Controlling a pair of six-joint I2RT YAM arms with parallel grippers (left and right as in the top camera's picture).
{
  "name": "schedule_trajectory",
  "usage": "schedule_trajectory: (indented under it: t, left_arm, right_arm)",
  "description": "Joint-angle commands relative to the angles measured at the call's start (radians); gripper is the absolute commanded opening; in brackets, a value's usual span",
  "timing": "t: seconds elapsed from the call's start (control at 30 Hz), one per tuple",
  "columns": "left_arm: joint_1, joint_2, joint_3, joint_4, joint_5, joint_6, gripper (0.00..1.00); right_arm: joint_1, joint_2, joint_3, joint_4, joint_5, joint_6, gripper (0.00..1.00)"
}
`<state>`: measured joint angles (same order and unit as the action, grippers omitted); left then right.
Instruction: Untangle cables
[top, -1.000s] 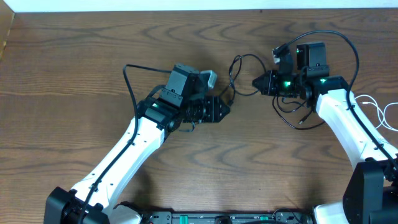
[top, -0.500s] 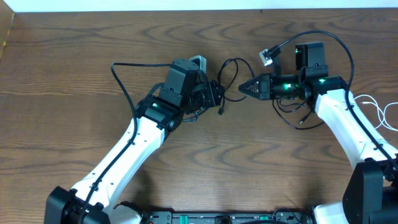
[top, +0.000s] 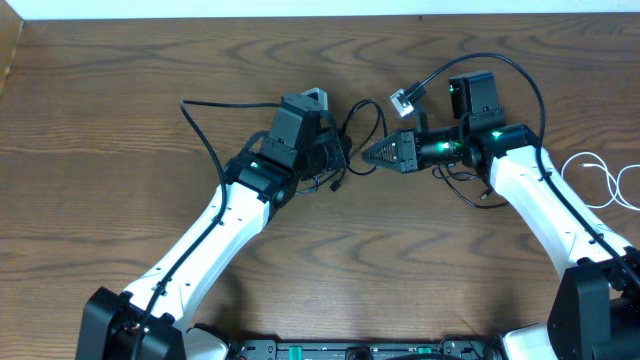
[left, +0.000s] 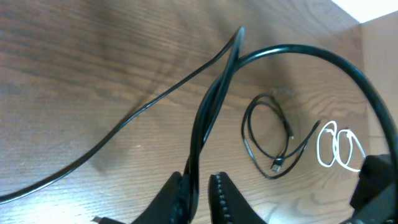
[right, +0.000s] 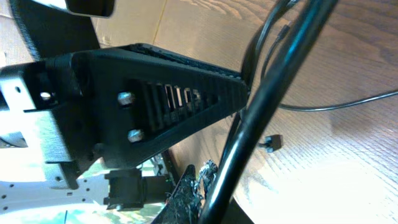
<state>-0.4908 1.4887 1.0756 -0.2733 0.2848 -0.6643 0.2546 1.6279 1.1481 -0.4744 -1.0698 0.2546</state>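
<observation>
A thin black cable (top: 366, 102) loops between my two grippers. In the left wrist view this black cable (left: 214, 99) runs down between the jaws of my left gripper (left: 200, 186), which stand almost together on it. From above, the left gripper (top: 338, 165) points right. My right gripper (top: 368, 155) points left, tip to tip with it. Its jaws are shut, and the loop's end meets their tip. In the right wrist view the right gripper (right: 202, 169) is partly hidden by a thick arm cable. A second black cable (top: 465, 190) (left: 267, 143) lies coiled under the right arm.
A white cable (top: 600, 180) (left: 339, 146) lies in loops at the table's right edge. The right arm's thick black cable (top: 520, 70) arcs above its wrist. A cardboard wall (top: 8, 50) stands at the far left. The left gripper's body (right: 155, 99) fills the right wrist view.
My right gripper has moved left to the left gripper's tip, and the cable loop has come with it. The left gripper has shifted up a little and is closing its jaws on the cable.
</observation>
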Motion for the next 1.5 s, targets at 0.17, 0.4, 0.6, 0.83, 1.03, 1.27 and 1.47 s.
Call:
schedule_trajectory:
  t: [0.17,0.4,0.6,0.83,1.03,1.27,1.47]
  left_arm:
    - [0.003,0.008,0.008,-0.034,-0.042,-0.002,0.15]
    - [0.002,0.013,0.008,-0.039,-0.067,-0.003,0.17]
    - [0.001,0.045,0.008,-0.038,-0.058,-0.003,0.15]
    - [0.003,-0.004,0.009,-0.019,-0.023,-0.003,0.08]
    - [0.004,-0.077,0.009,0.032,0.129,-0.101,0.08]
    - [0.003,-0.086,0.009,0.126,0.52,-0.277,0.07]
    - [0.003,-0.086,0.008,0.201,0.668,-0.28,0.07]
  right_arm:
    - [0.009,-0.005,0.001,0.0,-0.079,-0.017,0.01]
    - [0.01,-0.005,0.001,0.0,-0.1,-0.017,0.01]
    - [0.028,-0.005,0.001,0.0,-0.103,-0.025,0.01]
    - [0.029,-0.005,0.001,-0.159,0.274,-0.025,0.01]
    - [0.029,-0.005,0.001,-0.357,0.641,-0.025,0.01]
    - [0.028,-0.005,0.001,-0.265,0.712,-0.023,0.01]
    - [0.028,-0.005,0.001,-0.181,0.772,0.052,0.01]
